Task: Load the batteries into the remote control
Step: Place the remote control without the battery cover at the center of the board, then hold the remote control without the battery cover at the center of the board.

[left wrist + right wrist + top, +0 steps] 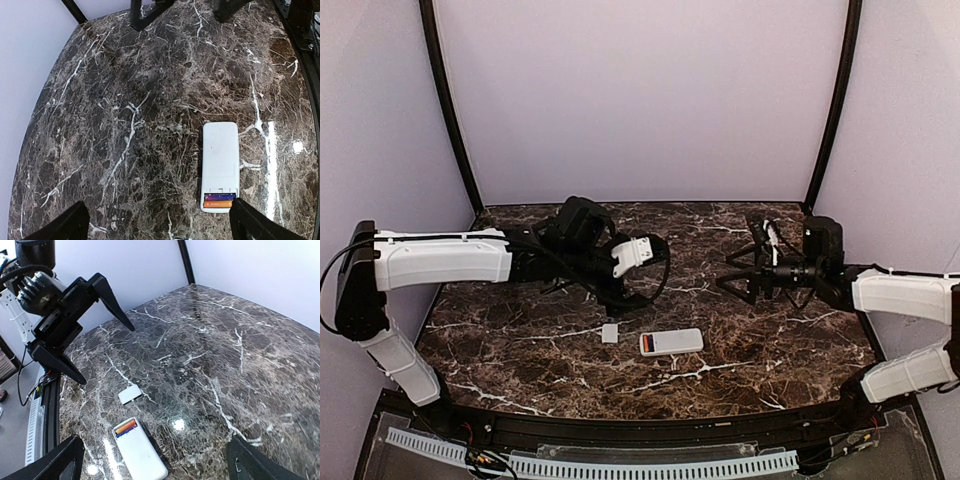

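Left gripper (109,356) and right gripper (730,272) are hovering wide open, empty; batteries (219,200) are sitting in remote control (220,167) (cover plate (129,395) off).

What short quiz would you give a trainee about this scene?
1. True or false: both batteries sit inside the remote control.
2. Where is the cover plate? A: fitted on the remote. B: on the table, apart from the remote. C: in a gripper.
3. What do the left gripper and right gripper hold?
Key: 1 true; 2 B; 3 nothing, both are open.
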